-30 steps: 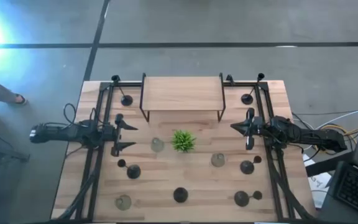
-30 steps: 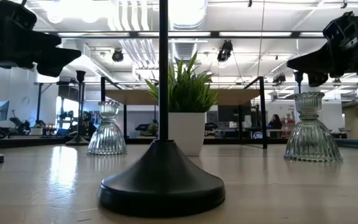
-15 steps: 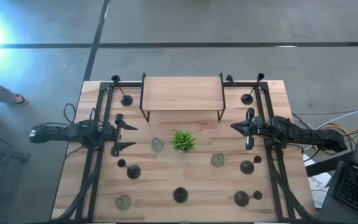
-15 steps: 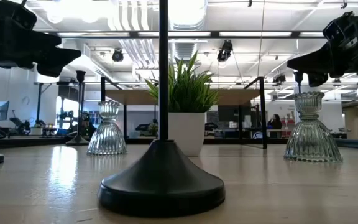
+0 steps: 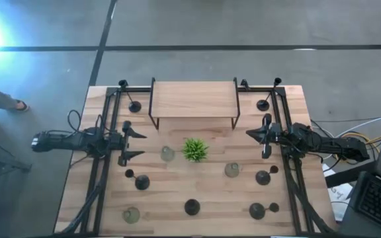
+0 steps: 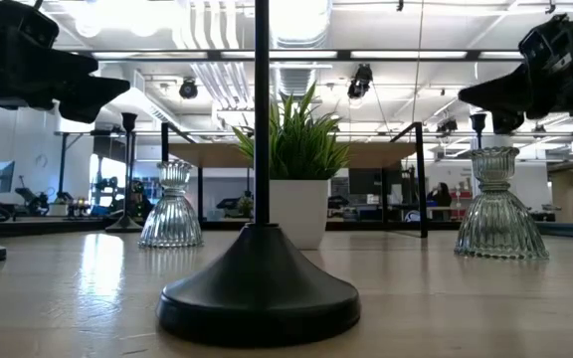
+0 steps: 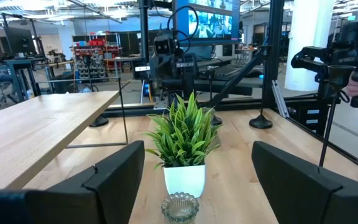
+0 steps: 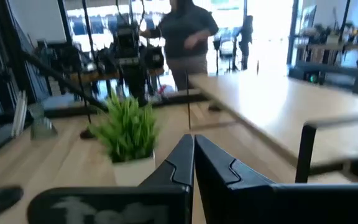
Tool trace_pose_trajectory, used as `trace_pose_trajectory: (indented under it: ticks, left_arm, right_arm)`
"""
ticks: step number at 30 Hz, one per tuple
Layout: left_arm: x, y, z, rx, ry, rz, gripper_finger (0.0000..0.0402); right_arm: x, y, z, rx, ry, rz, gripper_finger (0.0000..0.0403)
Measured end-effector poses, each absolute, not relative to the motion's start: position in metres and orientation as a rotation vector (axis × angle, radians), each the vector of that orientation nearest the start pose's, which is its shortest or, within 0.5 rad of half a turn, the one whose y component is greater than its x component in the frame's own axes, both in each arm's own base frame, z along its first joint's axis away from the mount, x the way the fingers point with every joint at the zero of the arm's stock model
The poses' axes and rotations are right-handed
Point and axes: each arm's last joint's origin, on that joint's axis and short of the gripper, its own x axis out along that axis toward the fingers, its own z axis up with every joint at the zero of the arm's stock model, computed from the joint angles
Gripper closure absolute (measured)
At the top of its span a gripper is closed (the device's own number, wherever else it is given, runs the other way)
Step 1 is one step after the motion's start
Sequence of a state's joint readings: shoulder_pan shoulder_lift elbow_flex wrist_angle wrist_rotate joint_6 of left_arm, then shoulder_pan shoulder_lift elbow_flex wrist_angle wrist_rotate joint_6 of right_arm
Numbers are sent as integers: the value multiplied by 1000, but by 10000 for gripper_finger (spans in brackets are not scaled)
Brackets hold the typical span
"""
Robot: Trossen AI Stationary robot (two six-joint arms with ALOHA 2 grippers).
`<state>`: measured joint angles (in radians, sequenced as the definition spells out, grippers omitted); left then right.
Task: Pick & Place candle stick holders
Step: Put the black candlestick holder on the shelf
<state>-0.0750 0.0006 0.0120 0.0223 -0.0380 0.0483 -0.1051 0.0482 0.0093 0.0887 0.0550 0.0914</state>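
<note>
Several black candle stick holders stand on their round bases around the table, among them one at the near middle (image 5: 191, 207) (image 6: 259, 293), one near left (image 5: 141, 182) and one near right (image 5: 262, 177). Three clear glass ones (image 5: 167, 153) (image 5: 231, 170) (image 5: 131, 215) stand on their wide feet. My left gripper (image 5: 141, 145) (image 7: 197, 180) hovers open at the left, level, facing the green plant (image 5: 194, 149); a glass holder (image 7: 179, 206) stands below and beyond its fingers. My right gripper (image 5: 248, 134) (image 8: 193, 155) hovers shut at the right, facing the plant.
A raised wooden shelf on thin black legs (image 5: 194, 99) stands at the far middle. Black holders (image 5: 135, 106) (image 5: 262, 104) flank it. The potted plant (image 6: 299, 169) stands at the centre. Black frame rails (image 5: 111, 125) run along both sides. A person (image 8: 188, 37) stands beyond the table.
</note>
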Motion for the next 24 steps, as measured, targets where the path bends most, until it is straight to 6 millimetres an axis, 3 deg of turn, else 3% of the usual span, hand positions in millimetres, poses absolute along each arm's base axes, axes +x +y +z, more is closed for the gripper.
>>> trace_pose_trajectory:
  ticks: [5,9,12,16,21,24]
  left_arm:
    - [97,-6,170,46,-34,-36,101]
    - [97,-6,170,46,-34,-36,101]
    - [97,-6,170,46,-34,-36,101]
    - [97,-6,170,46,-34,-35,101]
    - [97,-6,170,47,-34,-35,101]
    - [97,-6,170,47,-34,-35,101]
  right_arm:
    - [95,-12,196,78,-318,-145,394]
    - [85,-10,218,-52,-557,-164,394]
    - [81,-10,228,-129,-603,-194,394]
    - [80,-12,248,-146,-488,-274,394]
    - [81,-19,276,-129,-159,-496,394]
    - [85,-21,288,-105,-13,-519,394]
